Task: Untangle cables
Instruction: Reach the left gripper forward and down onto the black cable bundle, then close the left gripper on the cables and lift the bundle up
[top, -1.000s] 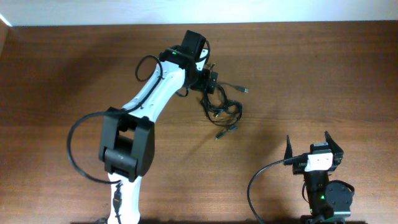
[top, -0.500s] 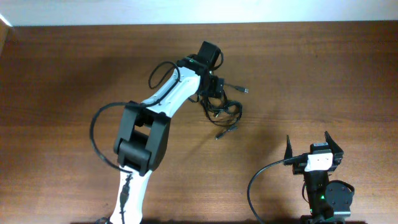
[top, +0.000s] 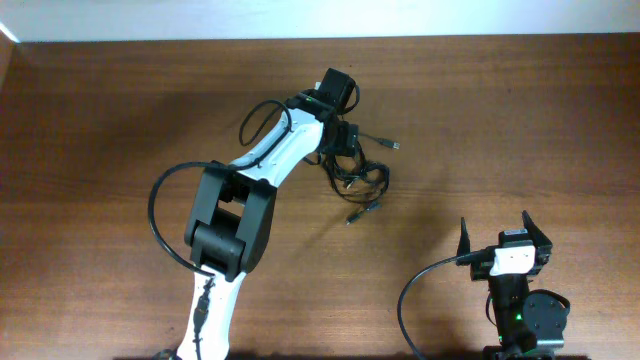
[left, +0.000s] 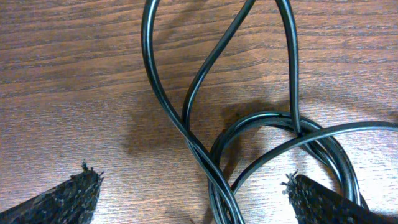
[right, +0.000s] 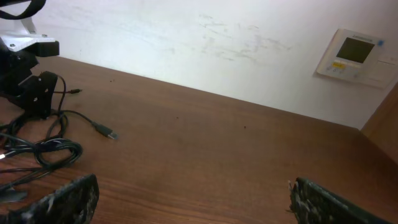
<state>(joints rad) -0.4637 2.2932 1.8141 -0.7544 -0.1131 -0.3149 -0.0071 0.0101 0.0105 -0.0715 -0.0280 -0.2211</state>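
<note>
The cables (top: 358, 176) are thin black cords in a tangled heap on the wooden table, with one plug end reaching right (top: 394, 146) and another at the lower edge (top: 353, 215). My left gripper (top: 344, 137) is open right over the heap's upper left part. In the left wrist view the crossing cable loops (left: 205, 137) lie between its two open fingertips (left: 193, 193). My right gripper (top: 497, 236) is open and empty near the table's front right, far from the heap. The heap shows at the left of the right wrist view (right: 43, 149).
The left arm's thick black cable loops beside its base (top: 160, 225) and near its wrist (top: 255, 115). The right arm's thick cable curls at the front (top: 410, 295). A white wall (right: 186, 43) with a thermostat (right: 356, 55) lies behind the table.
The left arm moved down over the last second, bringing its gripper onto the cable heap's upper left. Since half a second ago it has barely moved. The right arm is still.
</note>
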